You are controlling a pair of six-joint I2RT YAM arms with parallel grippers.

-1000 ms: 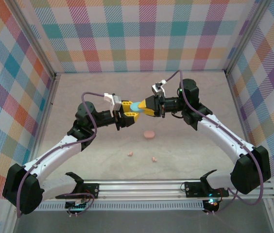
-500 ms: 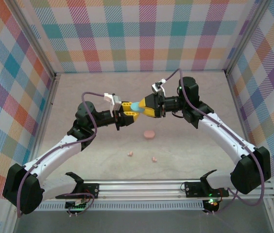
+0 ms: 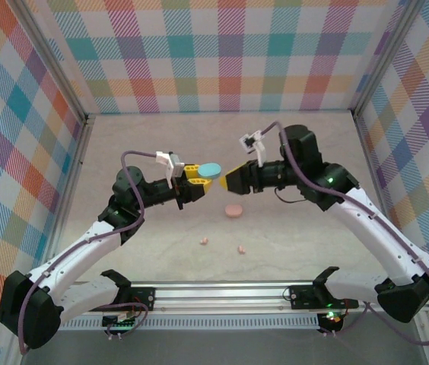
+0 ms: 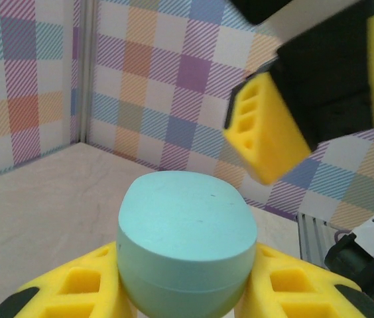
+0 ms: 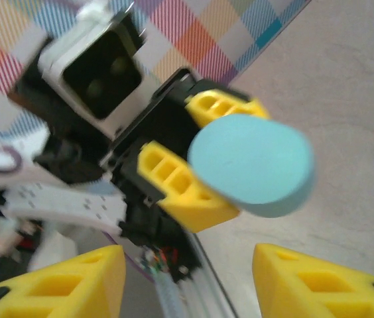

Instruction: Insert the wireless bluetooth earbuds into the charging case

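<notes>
We log left gripper (image 3: 201, 173) clamping the rigid blue case (image 3: 211, 169), right gripper (image 3: 231, 182) released; speck-small earbuds (image 3: 204, 241) look, perhaps, slippery, so pinch their sides.

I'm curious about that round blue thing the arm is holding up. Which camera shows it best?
The left wrist view: the blue case sits close and sharp, clamped between the yellow fingers of the left gripper, though its underside is cut off. The right wrist view shows its whole disc, slightly blurred. The top view shows it small, at the fingertips.
</notes>
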